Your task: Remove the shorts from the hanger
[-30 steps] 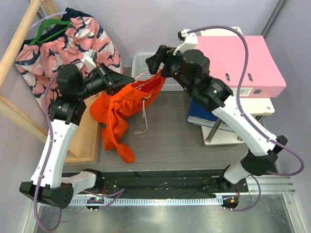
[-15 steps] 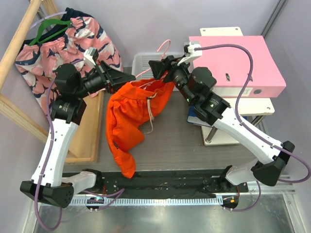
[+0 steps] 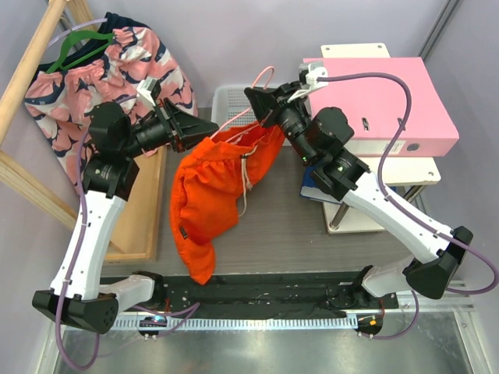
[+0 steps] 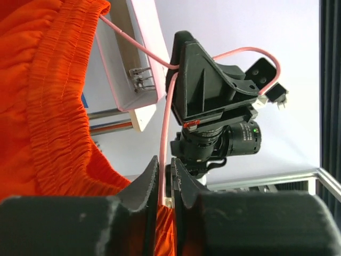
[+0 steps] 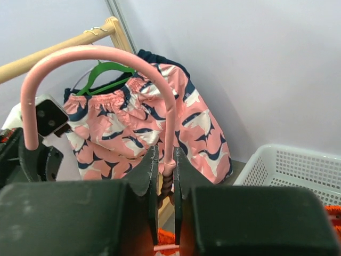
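Your left gripper [image 4: 165, 178] is letting go while your right gripper [image 5: 165, 166] clamps the thin pink hanger [image 5: 101, 49], its orange shorts [image 3: 218, 187] sagging limp and light between them above the table [image 3: 296, 222]; you should take the soft, gathered waistband [image 4: 53, 106]

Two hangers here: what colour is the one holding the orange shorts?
The hanger is pale pink; right wrist view shows it best.

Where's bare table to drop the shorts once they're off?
Bare tabletop between the hanging shorts and the white stand, running to the near edge. Crowded at the back: left hand is letting go while right hand pinches the hanger beside the white basket.
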{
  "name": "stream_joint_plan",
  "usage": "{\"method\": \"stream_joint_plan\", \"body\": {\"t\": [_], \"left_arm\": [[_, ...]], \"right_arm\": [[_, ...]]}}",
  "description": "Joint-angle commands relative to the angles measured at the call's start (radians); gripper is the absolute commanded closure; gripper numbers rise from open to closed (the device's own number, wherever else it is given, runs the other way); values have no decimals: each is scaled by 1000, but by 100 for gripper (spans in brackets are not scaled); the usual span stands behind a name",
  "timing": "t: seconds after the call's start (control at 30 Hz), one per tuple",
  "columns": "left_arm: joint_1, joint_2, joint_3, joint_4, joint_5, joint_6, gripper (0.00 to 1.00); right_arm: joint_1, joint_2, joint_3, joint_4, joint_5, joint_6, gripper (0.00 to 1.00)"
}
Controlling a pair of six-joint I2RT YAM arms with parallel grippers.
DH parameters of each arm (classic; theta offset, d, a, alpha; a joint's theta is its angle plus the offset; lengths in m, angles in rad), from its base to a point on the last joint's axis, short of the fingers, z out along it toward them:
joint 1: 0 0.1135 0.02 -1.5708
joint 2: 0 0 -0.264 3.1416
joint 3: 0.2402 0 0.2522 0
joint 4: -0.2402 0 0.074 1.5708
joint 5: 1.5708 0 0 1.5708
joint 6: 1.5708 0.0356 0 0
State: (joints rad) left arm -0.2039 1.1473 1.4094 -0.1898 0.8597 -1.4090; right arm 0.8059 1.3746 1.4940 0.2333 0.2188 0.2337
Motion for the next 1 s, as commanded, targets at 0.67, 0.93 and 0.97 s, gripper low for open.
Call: {"method": "stream_joint_plan", "body": {"t": [0.67,0.93,0.97], "left_arm": [[18,-127,261,-839,-354,789,36],[20,-80,286,-810,-327,751,33],[20,-72,275,-816,-321,749,34]], "right_arm": [[-4,202,340,-296,-78,-11,99],[-4,239,377,-341,-134,3,99],[-4,241,377,-339,-136,4,99]]}}
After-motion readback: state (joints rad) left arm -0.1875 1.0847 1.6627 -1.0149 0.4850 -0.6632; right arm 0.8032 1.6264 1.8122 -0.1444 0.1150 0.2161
